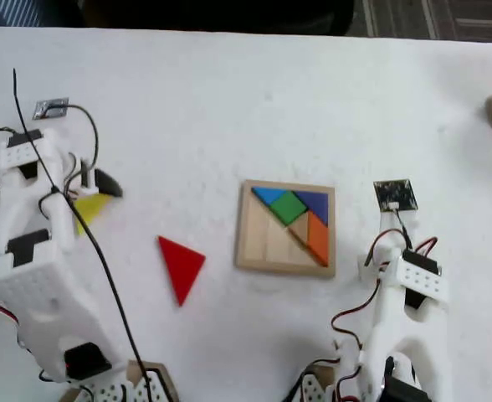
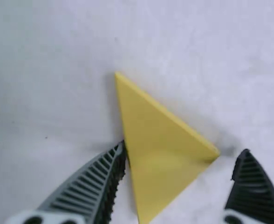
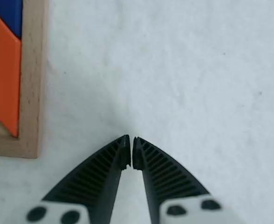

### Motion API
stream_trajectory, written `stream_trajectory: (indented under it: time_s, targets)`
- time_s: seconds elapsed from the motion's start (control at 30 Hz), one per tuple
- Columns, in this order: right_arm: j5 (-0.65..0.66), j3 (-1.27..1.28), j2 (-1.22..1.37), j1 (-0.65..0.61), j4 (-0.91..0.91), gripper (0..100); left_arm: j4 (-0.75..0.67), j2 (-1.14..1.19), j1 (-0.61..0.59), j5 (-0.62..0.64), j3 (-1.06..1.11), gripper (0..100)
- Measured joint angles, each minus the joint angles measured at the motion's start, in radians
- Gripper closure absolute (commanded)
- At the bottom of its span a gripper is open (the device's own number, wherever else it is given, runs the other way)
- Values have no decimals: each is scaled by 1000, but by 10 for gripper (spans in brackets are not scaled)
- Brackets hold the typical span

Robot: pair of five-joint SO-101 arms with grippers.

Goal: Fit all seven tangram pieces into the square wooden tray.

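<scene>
yellow triangle (image 2: 160,158) lies flat on the table (image 1: 229,100), well apart from the tray (image 1: 243,230), between the released jaws of the left gripper (image 2: 182,153). the right gripper (image 3: 131,151) is clenched on nothing, just beside the tray. i think the thin piece can slip out when the jaws close, because its edges are slanted to them
</scene>
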Motion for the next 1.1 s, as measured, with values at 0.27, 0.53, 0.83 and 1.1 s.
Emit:
stream_trajectory:
  time_s: [0.27,0.53,0.83,1.1]
  targets:
    - [0,0,0,0,0,980,-9,3,0,0,0,649]
    - [0,0,0,0,0,980,-20,6,0,0,0,650]
    - [0,0,0,0,0,980,-20,6,0,0,0,744]
    - [0,0,0,0,0,980,-21,6,2,0,-2,696]
